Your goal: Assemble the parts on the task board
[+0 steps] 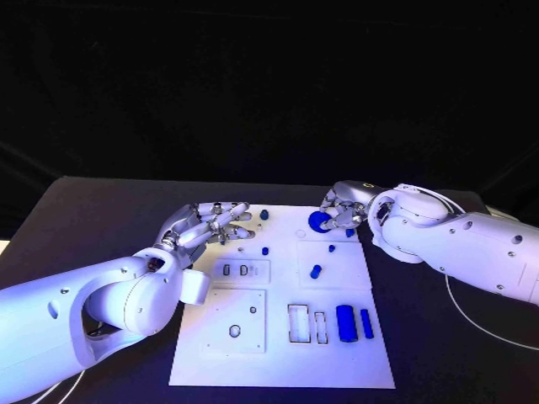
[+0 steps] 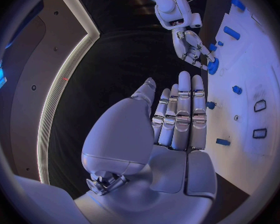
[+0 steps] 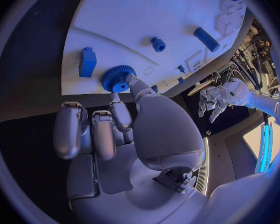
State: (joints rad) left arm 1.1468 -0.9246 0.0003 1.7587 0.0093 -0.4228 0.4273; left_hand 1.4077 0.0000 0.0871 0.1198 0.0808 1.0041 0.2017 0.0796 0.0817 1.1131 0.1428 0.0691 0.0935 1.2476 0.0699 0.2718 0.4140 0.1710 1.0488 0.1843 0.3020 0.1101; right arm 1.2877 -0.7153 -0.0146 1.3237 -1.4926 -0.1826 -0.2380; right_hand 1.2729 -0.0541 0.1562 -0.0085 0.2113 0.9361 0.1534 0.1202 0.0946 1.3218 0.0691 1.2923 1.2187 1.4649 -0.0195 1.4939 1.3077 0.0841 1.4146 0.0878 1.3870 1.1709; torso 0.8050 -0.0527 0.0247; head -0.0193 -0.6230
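The white task board (image 1: 282,353) lies mid-table. A blue gear (image 1: 319,220) sits at its far edge, right of centre. My right hand (image 1: 346,212) is at that gear: in the right wrist view its thumb tip lies on the rim of the gear (image 3: 118,78) and a finger curls close under it, pinching it. The left wrist view shows the same hand (image 2: 193,47) with the gear (image 2: 212,65) at its fingertips. My left hand (image 1: 215,224) hovers over the board's far left corner with straight fingers (image 2: 180,114) and nothing in it.
Small blue pegs (image 1: 266,250) (image 1: 316,271) stand mid-board. Two long blue parts (image 1: 346,323) lie near its front right beside empty slots (image 1: 297,323). A blue block (image 3: 87,62) and a peg (image 3: 159,44) stand near the gear. Black table (image 1: 88,227) surrounds the board.
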